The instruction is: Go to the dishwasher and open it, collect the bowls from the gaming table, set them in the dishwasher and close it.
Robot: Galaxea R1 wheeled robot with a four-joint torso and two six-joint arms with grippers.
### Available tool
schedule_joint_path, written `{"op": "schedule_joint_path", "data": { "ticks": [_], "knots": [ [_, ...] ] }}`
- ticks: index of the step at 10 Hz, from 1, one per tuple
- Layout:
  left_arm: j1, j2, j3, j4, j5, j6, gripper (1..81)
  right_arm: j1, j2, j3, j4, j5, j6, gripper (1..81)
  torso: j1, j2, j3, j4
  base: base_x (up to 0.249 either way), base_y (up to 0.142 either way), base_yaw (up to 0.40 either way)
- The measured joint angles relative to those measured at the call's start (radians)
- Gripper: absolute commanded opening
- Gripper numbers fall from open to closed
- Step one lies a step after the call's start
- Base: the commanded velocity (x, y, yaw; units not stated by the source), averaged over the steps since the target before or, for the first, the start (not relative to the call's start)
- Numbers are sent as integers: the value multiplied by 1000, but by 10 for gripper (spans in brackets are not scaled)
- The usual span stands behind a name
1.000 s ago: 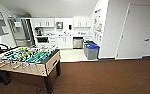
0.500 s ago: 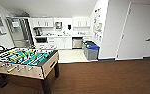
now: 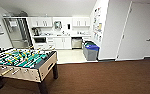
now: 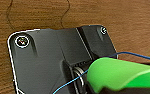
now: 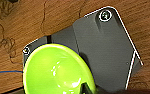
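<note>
Green bowl (image 5: 57,71) close against the right wrist, above the robot's dark grey base.

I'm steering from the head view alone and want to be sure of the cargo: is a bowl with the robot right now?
Observer: Yes. The right wrist view has the bright green bowl close up, its hollow facing the camera.
Operator: What lies beneath it?
Observer: The robot's dark grey base.
Operator: And the left wrist view?
Observer: A bright green rounded shape with a thin blue cable beside it. I cannot tell whether it is that same bowl.
</note>
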Motion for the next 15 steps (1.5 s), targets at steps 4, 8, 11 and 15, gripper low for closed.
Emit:
{"op": "schedule_joint_path", "data": {
  "ticks": [4,8,11,15],
  "knots": [
    [2,0,0,0,-2,0,10,-2,3,0,0,-2,0,10,0,0,0,0,141,0,0],
    [5,0,0,0,-4,0,10,-1,3,0,0,-2,0,10,-1,0,0,0,154,0,0],
    [-3,-1,-1,0,-4,0,10,3,7,0,0,-8,0,10,0,0,0,0,169,0,0],
    [7,0,-1,0,-6,0,10,-2,6,0,-1,-12,0,10,-1,0,0,0,175,0,0]
  ]
}}
